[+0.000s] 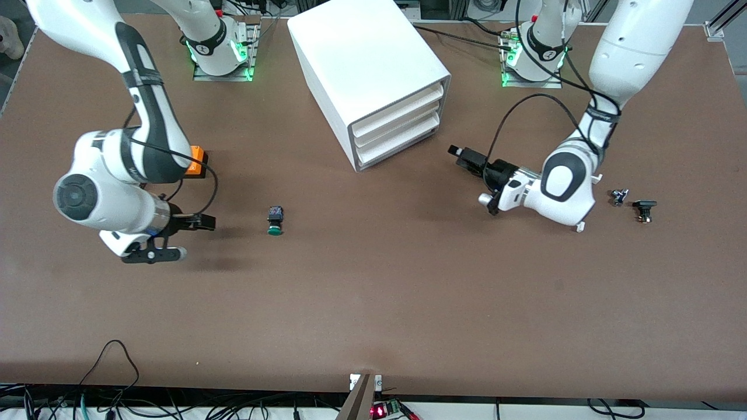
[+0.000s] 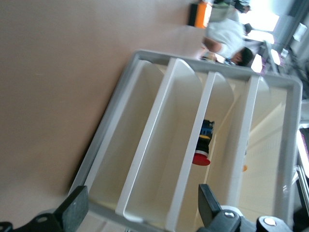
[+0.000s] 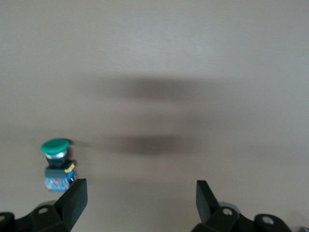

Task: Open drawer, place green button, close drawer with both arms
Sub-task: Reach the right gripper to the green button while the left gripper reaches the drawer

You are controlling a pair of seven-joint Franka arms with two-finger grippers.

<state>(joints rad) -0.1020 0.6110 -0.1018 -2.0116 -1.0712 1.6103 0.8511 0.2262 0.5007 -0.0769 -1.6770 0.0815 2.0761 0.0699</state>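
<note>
Left hand (image 1: 461, 153) open, facing cabinet (image 1: 373, 76)

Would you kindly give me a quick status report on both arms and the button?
Left gripper open, facing the closed drawer. Right gripper open beside the green button, which lies untouched on the table. Nothing between.

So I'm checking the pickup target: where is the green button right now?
The green button lies on the bare table toward the right arm's end, nearer the front camera than the white cabinet, beside the open right gripper.
</note>
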